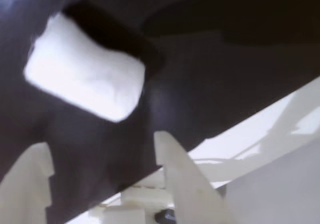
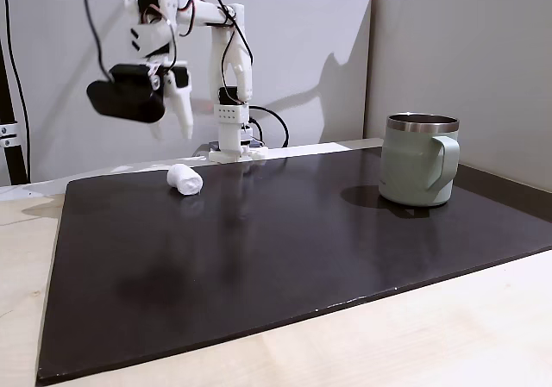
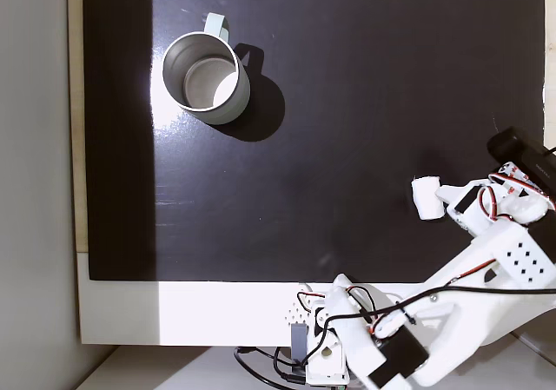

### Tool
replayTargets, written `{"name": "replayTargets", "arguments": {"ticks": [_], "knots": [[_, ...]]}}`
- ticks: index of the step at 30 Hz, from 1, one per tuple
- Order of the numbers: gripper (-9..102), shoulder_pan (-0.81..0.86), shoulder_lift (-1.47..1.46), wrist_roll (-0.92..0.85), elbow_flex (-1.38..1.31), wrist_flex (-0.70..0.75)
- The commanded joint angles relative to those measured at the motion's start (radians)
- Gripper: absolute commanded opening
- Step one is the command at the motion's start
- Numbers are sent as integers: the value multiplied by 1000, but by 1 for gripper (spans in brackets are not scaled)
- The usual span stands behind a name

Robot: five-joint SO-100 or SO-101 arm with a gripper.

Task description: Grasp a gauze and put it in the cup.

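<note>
There the tool (image 2: 172, 118) hung above the dark mat (image 2: 285, 258) with its fingers spread and empty, the gauze (image 2: 185, 179) lying below it, well apart from the cup (image 2: 420, 159).

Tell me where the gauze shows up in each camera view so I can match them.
Wrist view: gauze upper left, lying on the dark mat above the gripper.
Fixed side view: gauze left of centre, near the mat's far edge, below the gripper.
Fixed top view: gauze right of centre, beside the arm.
Shared landmark: the dark mat.
</note>
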Motion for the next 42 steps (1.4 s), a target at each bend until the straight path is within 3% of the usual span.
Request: {"name": "replayTargets", "arguments": {"ticks": [1,16,42], "knots": [[23,-17,-9,40,-58,-23],[23,-138,-41,132,78,-71],[22,-37,-242,100,115,-204]]}}
